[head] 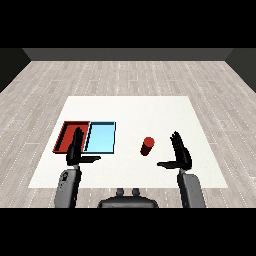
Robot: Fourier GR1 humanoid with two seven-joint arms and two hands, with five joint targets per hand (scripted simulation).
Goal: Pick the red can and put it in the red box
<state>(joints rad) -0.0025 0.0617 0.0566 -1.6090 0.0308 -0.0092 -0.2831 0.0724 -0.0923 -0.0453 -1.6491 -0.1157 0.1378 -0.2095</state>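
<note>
Risk sits mostly in the approach: the can (147, 146) stands upright on the table (150, 107), right of the blue tray (100, 138) and just left of the right hand (180, 154), whose fingers are straight with the thumb out, holding nothing, so a sideways brush could topple it. The left hand (76, 150), likewise open, hovers by the red tray (67, 131), where it could block the drop.

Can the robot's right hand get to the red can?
Probably yes. The red can stands just left of the open right hand, with only bare white table between them and nothing blocking.
</note>
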